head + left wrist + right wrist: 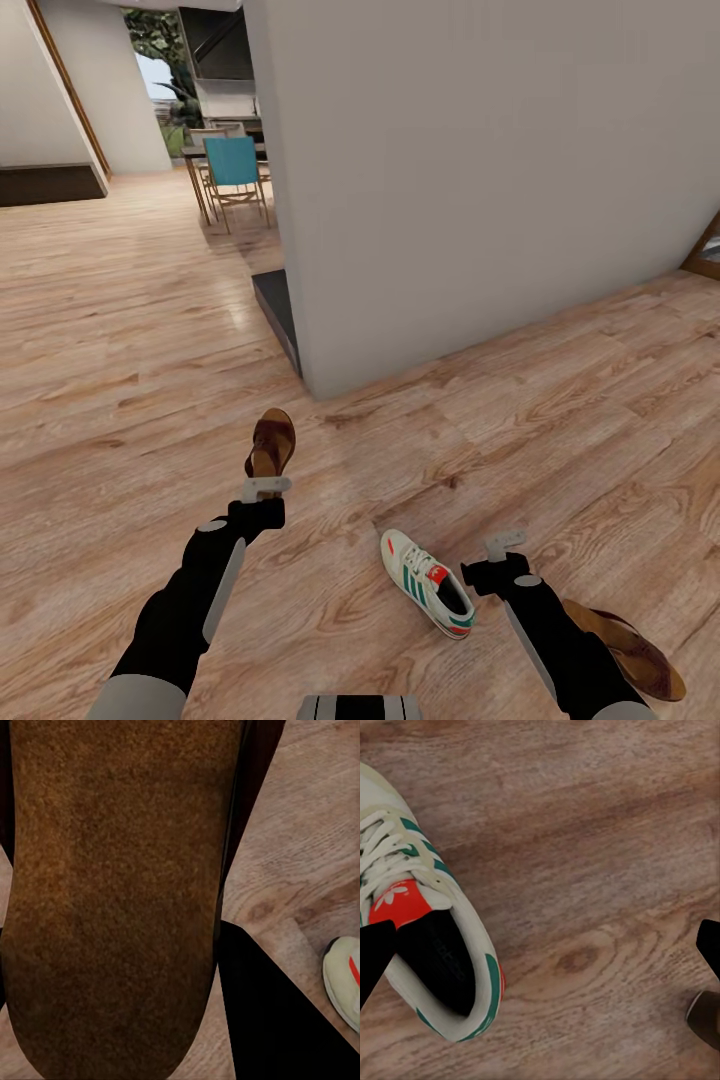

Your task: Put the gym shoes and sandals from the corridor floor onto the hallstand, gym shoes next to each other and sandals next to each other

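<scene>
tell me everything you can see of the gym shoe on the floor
One gym shoe lies upright on its sole on the wood-plank floor, between the two arms. It is white with off-white laces, green side stripes, a red-orange tongue patch and a dark inner lining. The right gripper hovers beside its heel, not touching it.

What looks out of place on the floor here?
One gym shoe and one sandal lie loose on the corridor floor, unpaired. Another sandal sits at the left gripper, filling its wrist camera.
</scene>
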Available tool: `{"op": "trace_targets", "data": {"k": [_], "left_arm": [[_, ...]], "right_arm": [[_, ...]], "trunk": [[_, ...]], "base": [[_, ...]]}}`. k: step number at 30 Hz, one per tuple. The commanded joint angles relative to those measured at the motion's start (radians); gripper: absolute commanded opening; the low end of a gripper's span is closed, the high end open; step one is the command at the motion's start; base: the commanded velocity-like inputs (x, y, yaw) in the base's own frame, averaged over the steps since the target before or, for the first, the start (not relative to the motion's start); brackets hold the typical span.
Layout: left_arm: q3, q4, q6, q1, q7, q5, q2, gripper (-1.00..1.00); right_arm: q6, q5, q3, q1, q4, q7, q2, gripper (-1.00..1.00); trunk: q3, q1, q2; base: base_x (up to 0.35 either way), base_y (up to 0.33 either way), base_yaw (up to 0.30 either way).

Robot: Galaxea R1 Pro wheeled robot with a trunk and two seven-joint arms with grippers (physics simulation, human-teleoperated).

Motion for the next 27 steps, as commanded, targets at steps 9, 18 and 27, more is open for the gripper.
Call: {"op": "trace_targets", "data": {"k": [9,18,27], "left_arm": [[0.001,-0.001,0.006,0.000,-0.003,-0.001,0.000,-1.00],[0.002,-0.001,0.006,0.000,-0.003,-0.001,0.000,-1.00],[0.002,-0.001,0.006,0.000,-0.003,-0.001,0.000,-1.00]], "right_arm": [[0.006,0.008,0.003,0.000,0.002,0.001,-0.001,1.00],[-0.131,0.009,0.008,0.000,0.093,0.087,-0.001,1.00],[-0.172,0.010,0.009,0.000,0.145,0.227,-0.043,1.00]], "trunk": [[-0.001,0.000,0.000],[-0.001,0.000,0.000],[-0.001,0.000,0.000]], "base": [[0.000,0.000,0.000],[0.000,0.000,0.000],[0.000,0.000,0.000]]}}
